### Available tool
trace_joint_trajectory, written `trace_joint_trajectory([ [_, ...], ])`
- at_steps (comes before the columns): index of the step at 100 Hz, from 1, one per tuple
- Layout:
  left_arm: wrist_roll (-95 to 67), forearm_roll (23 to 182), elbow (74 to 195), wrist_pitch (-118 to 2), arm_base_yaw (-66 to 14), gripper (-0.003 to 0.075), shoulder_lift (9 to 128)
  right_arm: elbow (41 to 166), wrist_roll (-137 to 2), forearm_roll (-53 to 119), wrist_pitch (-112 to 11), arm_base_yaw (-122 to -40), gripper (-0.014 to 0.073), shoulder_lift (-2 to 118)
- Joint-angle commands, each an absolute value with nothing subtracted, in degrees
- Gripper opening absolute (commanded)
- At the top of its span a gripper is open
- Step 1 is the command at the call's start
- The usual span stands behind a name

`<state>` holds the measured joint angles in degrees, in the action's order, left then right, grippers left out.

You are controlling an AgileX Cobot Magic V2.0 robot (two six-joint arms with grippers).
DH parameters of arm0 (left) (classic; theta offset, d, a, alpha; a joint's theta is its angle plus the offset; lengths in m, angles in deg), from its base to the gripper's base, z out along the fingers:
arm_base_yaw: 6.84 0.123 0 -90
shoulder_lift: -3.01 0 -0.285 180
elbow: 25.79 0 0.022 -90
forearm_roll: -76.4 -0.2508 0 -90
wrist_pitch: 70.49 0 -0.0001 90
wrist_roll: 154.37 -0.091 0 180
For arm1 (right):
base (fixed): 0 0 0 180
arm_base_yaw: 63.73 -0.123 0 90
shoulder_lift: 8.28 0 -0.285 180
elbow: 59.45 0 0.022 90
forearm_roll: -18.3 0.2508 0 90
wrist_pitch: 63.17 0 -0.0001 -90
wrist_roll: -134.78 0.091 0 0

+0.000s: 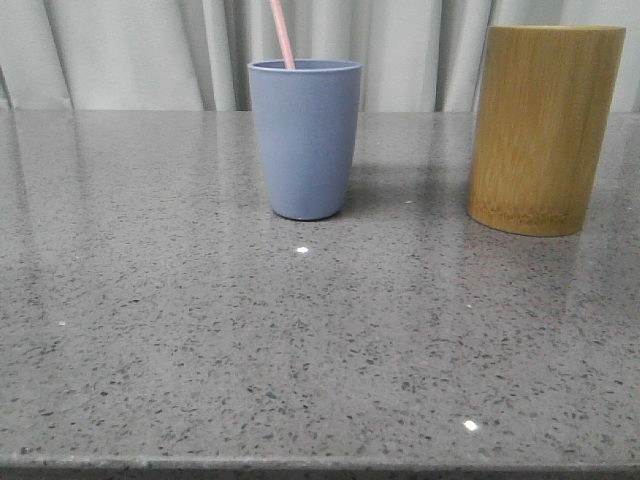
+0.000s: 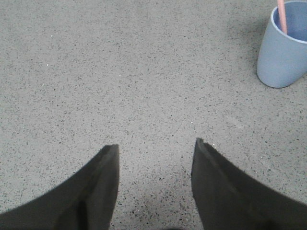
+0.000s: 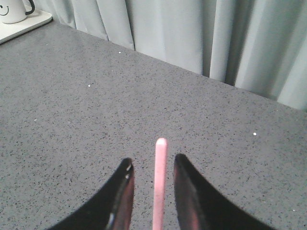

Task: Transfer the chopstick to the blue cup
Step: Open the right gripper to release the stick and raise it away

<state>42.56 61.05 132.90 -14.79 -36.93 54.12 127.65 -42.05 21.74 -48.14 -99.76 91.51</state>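
The blue cup (image 1: 305,138) stands upright at the middle back of the grey table, with a pale pink chopstick (image 1: 283,35) leaning in it and running out of the top of the front view. Neither gripper shows in the front view. In the left wrist view the cup (image 2: 283,52) with the chopstick (image 2: 282,14) is off to one side; my left gripper (image 2: 156,143) is open and empty over bare table. In the right wrist view my right gripper (image 3: 153,159) is open, and the chopstick's end (image 3: 160,182) stands between the jaws with a gap on each side.
A taller, wider bamboo cylinder (image 1: 543,128) stands right of the blue cup. A white mug (image 3: 13,9) on a white tray (image 3: 33,23) sits at a far table corner. Grey curtains (image 1: 150,50) hang behind the table's back edge.
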Motion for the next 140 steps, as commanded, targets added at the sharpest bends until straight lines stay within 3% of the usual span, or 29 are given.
trace_joint_trajectory([
  [1,43.1,60.6,134.4,-18.2,-37.4,0.0347,54.0,129.2,-42.5,21.0,-52.2,-99.8,0.0267,88.4],
  [47,43.1,60.2,134.4,-18.4,-37.4,0.0347,54.0,128.2,-42.5,18.3,-47.5,-99.6,0.0265,81.4],
  [110,43.1,61.1,132.8,-24.5,-37.4,0.0347,54.0,105.2,-42.5,18.0,-51.4,-93.4,0.0264,56.5],
  [129,43.1,62.7,129.9,-28.4,-37.4,0.034,54.0,99.0,-42.5,17.9,-51.9,-91.8,0.0167,49.3],
  [140,43.1,63.9,128.0,-30.1,-37.4,0.0275,53.6,95.5,-42.5,17.9,-52.2,-91.5,0.0092,45.5],
])
